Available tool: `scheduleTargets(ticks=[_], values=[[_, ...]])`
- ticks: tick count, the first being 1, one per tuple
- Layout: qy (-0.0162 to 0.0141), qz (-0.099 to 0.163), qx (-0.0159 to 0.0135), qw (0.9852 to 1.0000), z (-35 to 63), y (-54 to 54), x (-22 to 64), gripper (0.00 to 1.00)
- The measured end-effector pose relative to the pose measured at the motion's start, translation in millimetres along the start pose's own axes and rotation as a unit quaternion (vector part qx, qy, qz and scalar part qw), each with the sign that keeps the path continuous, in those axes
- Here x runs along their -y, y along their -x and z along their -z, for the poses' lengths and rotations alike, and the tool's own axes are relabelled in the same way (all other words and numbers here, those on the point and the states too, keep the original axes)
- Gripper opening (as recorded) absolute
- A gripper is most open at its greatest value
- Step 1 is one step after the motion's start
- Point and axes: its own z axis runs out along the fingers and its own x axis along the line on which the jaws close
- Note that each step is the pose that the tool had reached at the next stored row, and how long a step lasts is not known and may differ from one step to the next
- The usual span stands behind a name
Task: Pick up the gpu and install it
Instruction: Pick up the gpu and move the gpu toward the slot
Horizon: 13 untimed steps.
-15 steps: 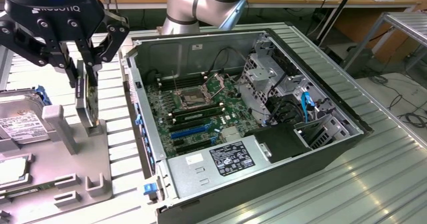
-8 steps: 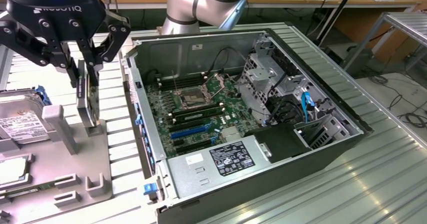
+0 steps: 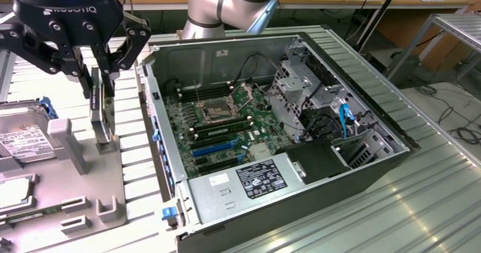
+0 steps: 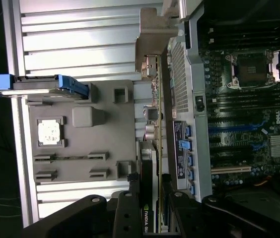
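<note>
Exterior view: gpu gripped, not yet installed

Item: gpu (image 3: 101, 118), held in the air clear of the grey holder tray (image 3: 90, 185), just outside the computer case (image 3: 203, 56), off its side on the exterior view's left. Pincer (image 3: 100, 89): closed down narrow, fingers against both faces of the card's upper part. Status: grasp and lift apparently made; carry and seating in the case's blue slots (image 3: 214, 147) outstanding. Obscured: firmness of contact uncertain.

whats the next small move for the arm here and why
Probably a short carry sideways toward the open case, if the hold is firm: the pincer straddles the gpu, which hangs clear of the grey holder, outside the open case, so it has to be brought over before seating.
</note>
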Motion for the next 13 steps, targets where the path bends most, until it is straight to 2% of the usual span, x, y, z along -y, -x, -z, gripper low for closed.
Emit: scheduleTargets(ticks=[13], values=[[-0.0001, 0.0, 0.0, 1.0, 0.0, 4.7, -0.4, 0.27]])
